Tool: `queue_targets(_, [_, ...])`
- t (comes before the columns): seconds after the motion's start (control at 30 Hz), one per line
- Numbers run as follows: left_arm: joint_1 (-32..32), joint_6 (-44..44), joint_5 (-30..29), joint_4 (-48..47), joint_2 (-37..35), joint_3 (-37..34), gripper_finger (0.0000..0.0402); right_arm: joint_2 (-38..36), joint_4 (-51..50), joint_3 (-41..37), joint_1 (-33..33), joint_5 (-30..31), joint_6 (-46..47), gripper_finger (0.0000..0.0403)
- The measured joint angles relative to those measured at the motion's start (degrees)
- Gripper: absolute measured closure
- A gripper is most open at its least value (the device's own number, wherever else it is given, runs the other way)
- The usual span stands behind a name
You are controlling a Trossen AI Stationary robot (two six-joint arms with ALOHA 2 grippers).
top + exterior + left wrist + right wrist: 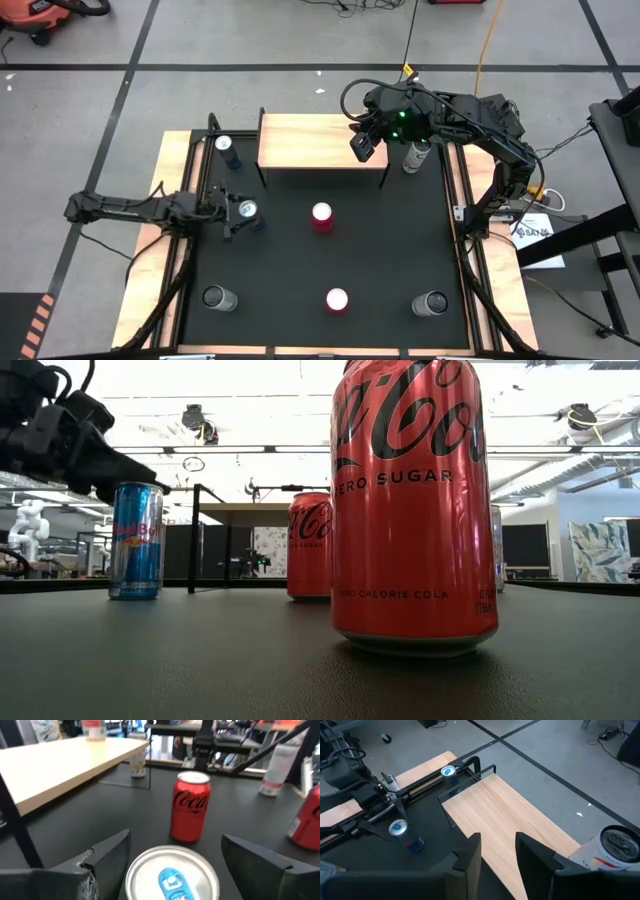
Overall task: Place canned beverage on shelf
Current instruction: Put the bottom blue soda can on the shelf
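A slim blue can [246, 210] stands upright on the black mat at the left. My left gripper [175, 840] reaches in level from the table's left and is open. Its fingers stand on either side of the can's silver top [172, 875], with a small gap showing on each side. In the low view the same gripper [100, 460] sits at the height of the can's top [136, 540]. The light-wood shelf [320, 140] stands on thin black legs at the far middle. My right gripper [497, 850] hangs high over the shelf's right end, slightly open and holding nothing.
A red cola can [321, 216] stands mid-mat and another [337, 300] near the front edge. A second blue can [224, 145] stands left of the shelf and a white can [415, 155] right of it. Dark-topped cans [216, 298] [432, 303] stand at the near corners.
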Motion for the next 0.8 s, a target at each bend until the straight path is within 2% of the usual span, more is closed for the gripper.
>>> queue_targets(0.3, [0.00, -1.37, -0.69, 0.04, 6.06, 0.00, 0.0085, 0.01, -0.03, 0.00, 0.00, -0.02, 0.00, 0.0296])
queue_targets(0.53, [0.00, -1.60, -1.52, 0.11, 7.97, -0.02, 0.0087, 0.01, -0.16, 0.00, 0.00, -0.02, 0.00, 0.0296])
queue_targets(0.8, [0.00, -1.58, -1.87, 0.18, 8.60, -0.04, 0.0124, 0.01, -0.18, 0.00, 0.00, -0.02, 0.00, 0.0296])
